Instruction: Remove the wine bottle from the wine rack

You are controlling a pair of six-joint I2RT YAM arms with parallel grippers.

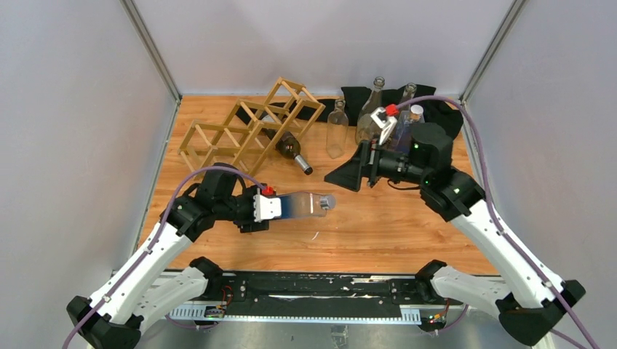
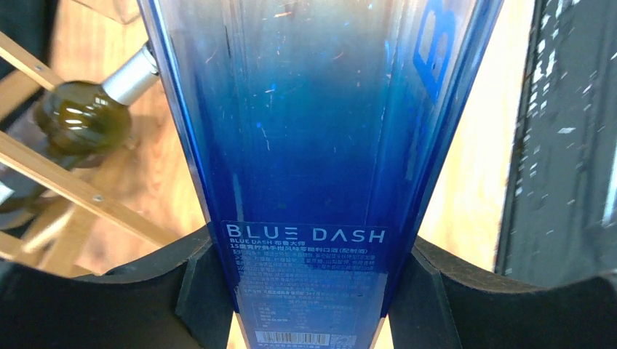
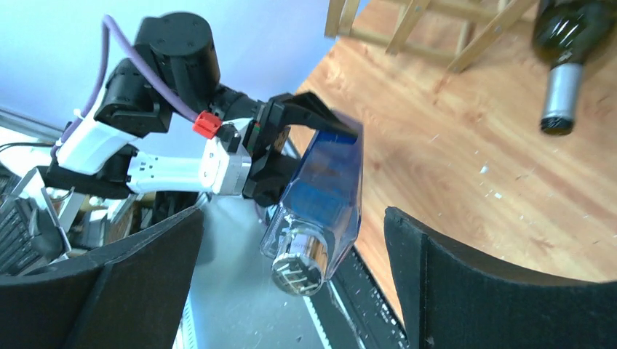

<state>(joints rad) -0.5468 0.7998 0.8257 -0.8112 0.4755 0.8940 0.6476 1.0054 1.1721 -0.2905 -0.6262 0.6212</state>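
Frankly, I feared the blue bottle (image 1: 309, 203), clamped only at its base by my left gripper (image 1: 285, 206), could slip out (slick glass), my right gripper (image 1: 348, 174) gaping, holding nothing.

White links (image 1: 502, 247), black joints — purple cables (image 3: 116, 33); right hand (image 3: 292, 233) black.

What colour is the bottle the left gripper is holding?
The bottle is deep blue, fading to clear toward the neck; left wrist view shows it best.
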